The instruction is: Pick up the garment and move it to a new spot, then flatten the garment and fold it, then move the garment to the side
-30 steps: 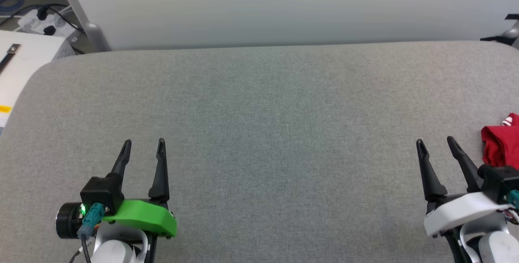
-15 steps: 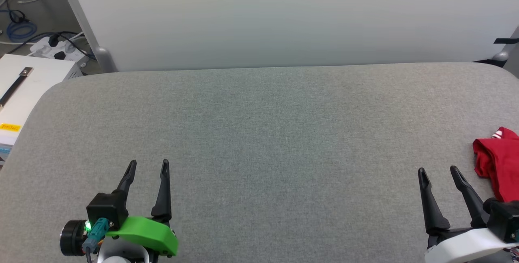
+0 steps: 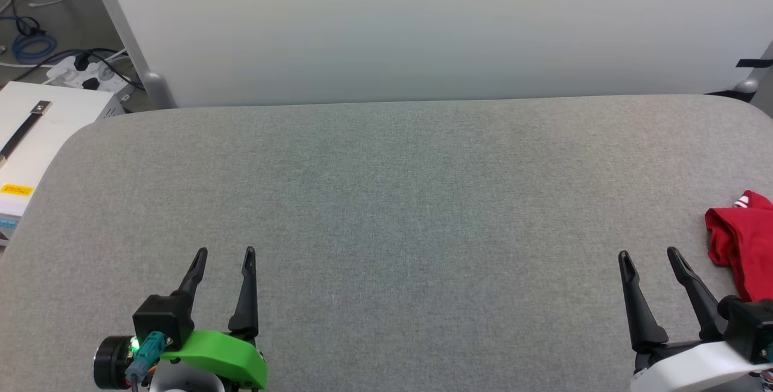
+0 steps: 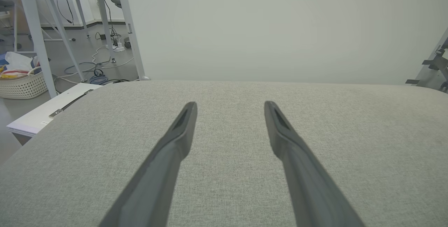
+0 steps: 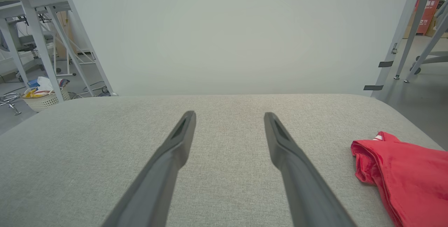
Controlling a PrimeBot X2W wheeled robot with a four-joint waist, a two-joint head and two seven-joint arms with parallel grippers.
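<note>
Item: garment (image 3: 741, 241), red, bunched, at far right edge of bench (image 3: 386, 186), just right of R gripper (image 3: 648, 253). R gripper and L gripper (image 3: 225, 250): fingers spread wide, empty. Handling, est.: light, limp, prob. slick; pinch a raised fold nr its left edge.

Lab: floor cables (image 4: 99, 79), metal frame legs (image 4: 36, 34)

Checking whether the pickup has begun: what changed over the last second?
Mainly the head camera shifted, so the whole scene sits lower in its view. Nothing was grasped or released. The left gripper and right gripper stay open and empty over the table. The garment still lies crumpled at the table's right end, untouched.
</note>
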